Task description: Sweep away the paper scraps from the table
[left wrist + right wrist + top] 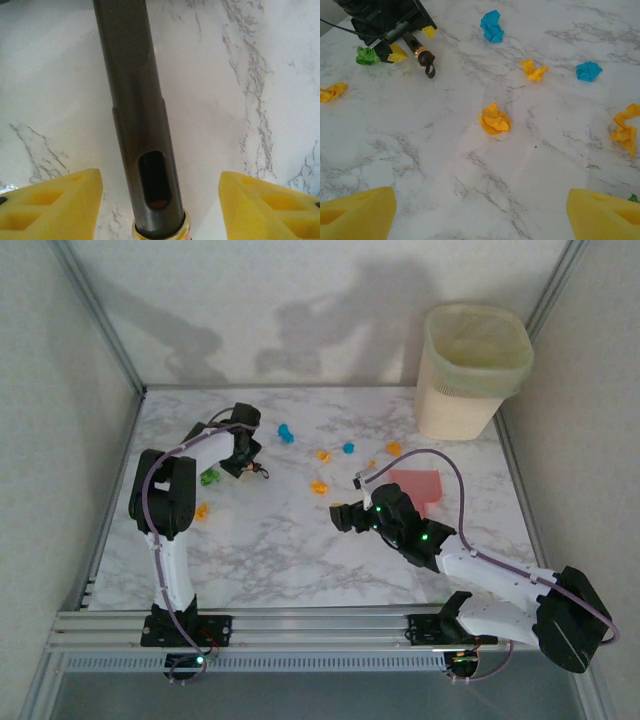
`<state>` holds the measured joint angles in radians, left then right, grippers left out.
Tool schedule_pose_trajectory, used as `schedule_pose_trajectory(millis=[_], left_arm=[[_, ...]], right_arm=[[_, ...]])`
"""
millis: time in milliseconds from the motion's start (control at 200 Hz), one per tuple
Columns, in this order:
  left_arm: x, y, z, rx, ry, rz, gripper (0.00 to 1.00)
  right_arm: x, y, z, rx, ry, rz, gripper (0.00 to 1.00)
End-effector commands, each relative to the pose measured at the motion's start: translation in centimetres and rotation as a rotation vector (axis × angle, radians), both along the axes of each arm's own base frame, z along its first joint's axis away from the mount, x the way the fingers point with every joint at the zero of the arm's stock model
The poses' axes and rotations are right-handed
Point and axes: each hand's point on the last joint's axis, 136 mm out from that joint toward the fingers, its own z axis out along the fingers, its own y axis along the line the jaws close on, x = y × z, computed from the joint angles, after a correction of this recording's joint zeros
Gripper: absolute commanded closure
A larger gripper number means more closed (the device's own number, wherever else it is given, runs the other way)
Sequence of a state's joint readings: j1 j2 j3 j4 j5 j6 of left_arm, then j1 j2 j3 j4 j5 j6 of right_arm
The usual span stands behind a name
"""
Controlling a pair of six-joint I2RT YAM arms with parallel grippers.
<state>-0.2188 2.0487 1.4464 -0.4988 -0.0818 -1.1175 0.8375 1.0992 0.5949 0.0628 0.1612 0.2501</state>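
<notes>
You are straddling the brush handle [135, 100] with the left gripper [160, 176], its jaws spread with a gap on either side; centre it and squeeze squarely before lifting. The right gripper [480, 200] is hanging wide apart, holding nothing. The paper scraps [494, 119] are lying scattered across the table [445, 165] between the arms.
</notes>
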Motion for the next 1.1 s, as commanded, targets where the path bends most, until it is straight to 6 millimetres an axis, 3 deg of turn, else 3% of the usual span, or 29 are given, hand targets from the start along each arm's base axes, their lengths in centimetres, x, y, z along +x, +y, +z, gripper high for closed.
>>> schedule_pose_trajectory(millis=[0, 265, 606, 711, 936, 1096], left_arm=[[-0.1, 0.5, -0.5, 0.044, 0.03, -0.008, 0.38], [-0.2, 0.7, -1.6, 0.048, 0.057, -0.02, 0.4], [-0.2, 0.6, -1.8, 0.045, 0.059, -0.032, 0.64], [-0.7, 0.6, -1.6, 0.052, 0.058, -0.038, 0.76], [-1.8, 0.7, 0.4, 0.086, 0.015, -0.065, 1.0], [-3.0, 0.3, 3.5, 0.135, -0.052, -0.093, 1.0]], right_arm=[[0.5, 0.1, 1.9, 0.036, -0.031, -0.016, 0.11], [0.4, 0.1, 2.0, 0.039, -0.033, -0.015, 0.11], [0.5, -0.1, 2.1, 0.04, -0.039, -0.023, 0.11], [0.5, -0.1, 2.1, 0.04, -0.038, -0.024, 0.11], [0.5, -0.1, 2.1, 0.043, -0.036, -0.026, 0.11], [0.6, -0.2, 2.1, 0.047, -0.034, -0.04, 0.11]])
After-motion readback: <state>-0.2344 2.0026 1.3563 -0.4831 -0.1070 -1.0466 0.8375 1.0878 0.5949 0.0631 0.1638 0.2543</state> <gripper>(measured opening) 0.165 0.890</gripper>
